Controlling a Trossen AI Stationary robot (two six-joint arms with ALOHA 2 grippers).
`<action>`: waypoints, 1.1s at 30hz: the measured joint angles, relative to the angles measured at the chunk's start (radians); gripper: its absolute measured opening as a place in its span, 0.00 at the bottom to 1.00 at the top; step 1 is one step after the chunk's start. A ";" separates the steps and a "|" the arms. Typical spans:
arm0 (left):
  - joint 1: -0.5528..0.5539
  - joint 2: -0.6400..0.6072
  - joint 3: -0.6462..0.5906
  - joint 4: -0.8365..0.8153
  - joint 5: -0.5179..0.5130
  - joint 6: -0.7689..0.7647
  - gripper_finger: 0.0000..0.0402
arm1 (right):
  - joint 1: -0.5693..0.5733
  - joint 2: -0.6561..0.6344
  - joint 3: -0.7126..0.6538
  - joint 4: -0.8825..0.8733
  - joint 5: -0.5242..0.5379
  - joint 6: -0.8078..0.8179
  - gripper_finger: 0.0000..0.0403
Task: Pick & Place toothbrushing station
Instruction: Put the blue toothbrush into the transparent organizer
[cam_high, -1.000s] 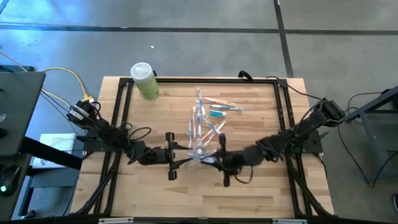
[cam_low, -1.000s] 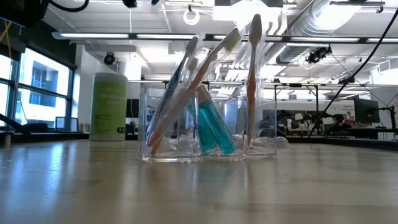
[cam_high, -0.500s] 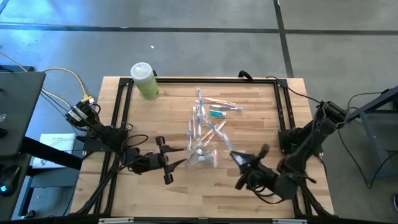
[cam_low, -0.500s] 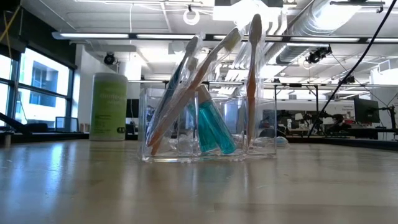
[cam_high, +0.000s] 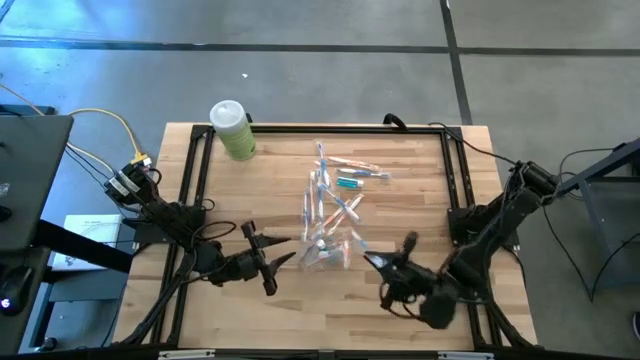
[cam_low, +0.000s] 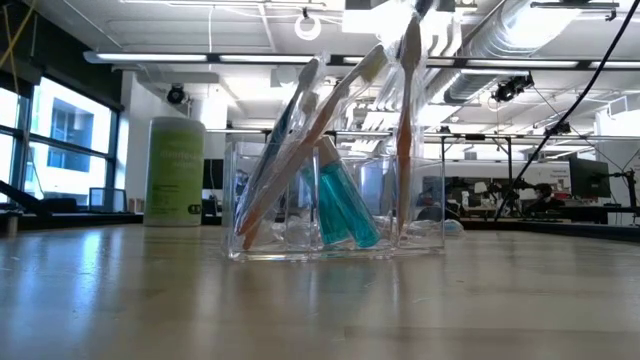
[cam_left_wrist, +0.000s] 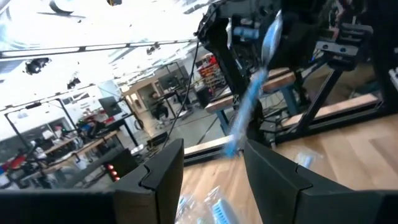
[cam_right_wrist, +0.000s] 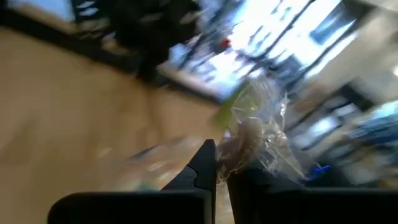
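I am looking at the holder (cam_high: 325, 252) standing upright near the middle of the bench (cam_high: 300, 312), with several brushes (cam_low: 318, 130) leaning in it beside a teal tube. More brushes are lying loose on the wood just behind it, toward the bottle (cam_high: 232, 130).

The left hand (cam_high: 268, 262) is hovering released just beside the holder, its fingers (cam_left_wrist: 163, 177) spread and empty. The right hand (cam_high: 372, 260) is moving clenched on the holder's other side. A brush head in crinkled clear wrap is showing right at its tips in the right wrist view. I cannot tell whether it is actually pinching it.

I am judging the holder to be light, stiff and slick, so it is likely to skate or tip if nudged, the more so with tall brushes leaning out of it. I am favouring a grip low across its walls. The brushes are thin and springy, and the wrapped ones look slippery, so I am planning to pinch each at mid-handle.

The front half of the bench is giving me open room. The black frame (cam_high: 195, 180) along both sides is limiting sideways swings, and the two hands are crowding each other around the holder
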 joint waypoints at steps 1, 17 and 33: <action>-0.003 0.000 0.000 0.000 0.000 0.012 0.41 | -0.025 -0.006 0.000 -0.055 -0.040 0.066 0.02; 0.080 0.000 0.000 -0.062 -0.055 0.093 0.41 | -0.251 -0.033 -0.026 -0.206 -0.222 0.262 0.03; 0.097 0.001 0.000 -0.082 -0.187 -0.106 0.41 | -0.300 -0.029 -0.026 -0.131 -0.523 0.274 0.03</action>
